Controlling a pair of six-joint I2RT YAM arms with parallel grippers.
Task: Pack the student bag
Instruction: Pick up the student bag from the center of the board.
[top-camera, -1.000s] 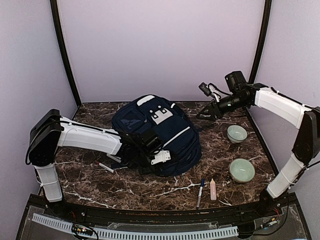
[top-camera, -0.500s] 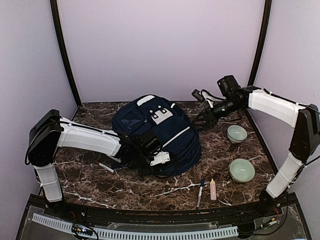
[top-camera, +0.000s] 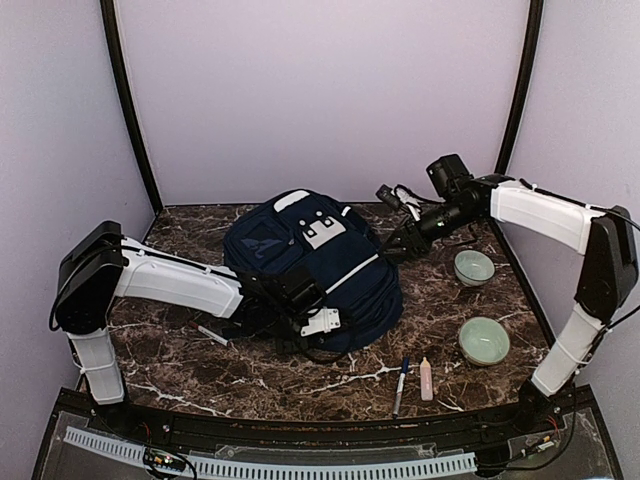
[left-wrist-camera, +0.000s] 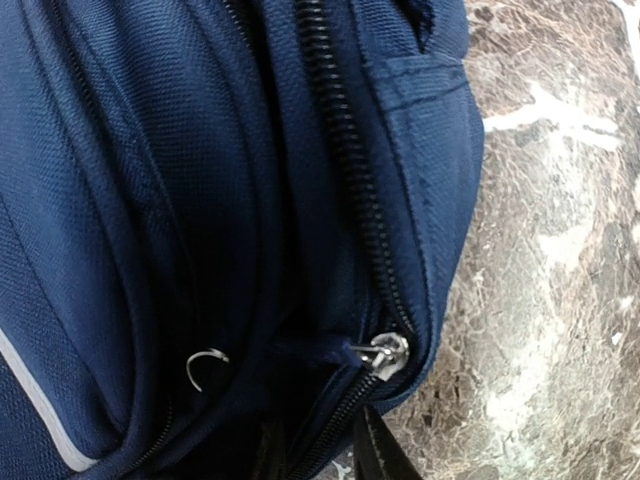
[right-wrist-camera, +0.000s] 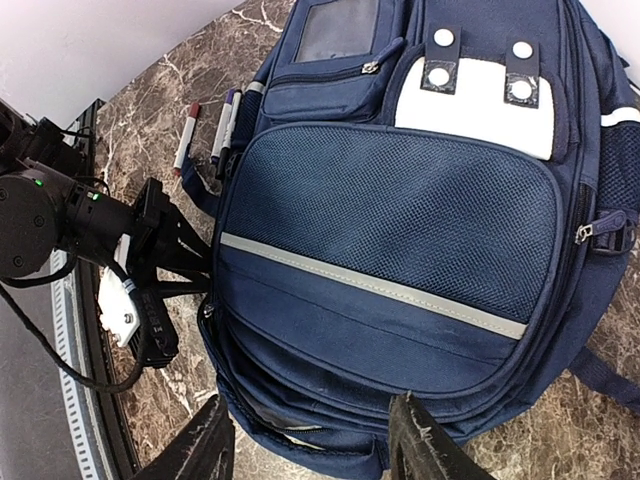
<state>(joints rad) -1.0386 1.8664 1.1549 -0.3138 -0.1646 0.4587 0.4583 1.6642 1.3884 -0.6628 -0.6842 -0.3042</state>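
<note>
The student bag (top-camera: 318, 262) lies flat in the middle of the table, navy with a white stripe and a white buckle patch (right-wrist-camera: 478, 100). My left gripper (top-camera: 298, 302) presses against the bag's near-left edge. Its wrist view is filled with navy fabric, a black zip and a silver zip slider (left-wrist-camera: 388, 355), and the fingers do not show clearly. My right gripper (right-wrist-camera: 312, 452) hovers open over the bag's lower end, with its fingertips (right-wrist-camera: 205, 448) either side of a zip gap (right-wrist-camera: 300, 432) and nothing between them.
Two pale green bowls (top-camera: 474, 267) (top-camera: 484, 340) stand at the right. A marker (top-camera: 401, 380) and a pink tube (top-camera: 426, 378) lie near the front edge. Pens (right-wrist-camera: 187, 135) (top-camera: 212, 335) lie by the bag's left side. Purple walls close in the table.
My right gripper has swung left and lower, from beside the bowls to the bag's right edge. My left gripper has stayed almost still at the bag's near edge.
</note>
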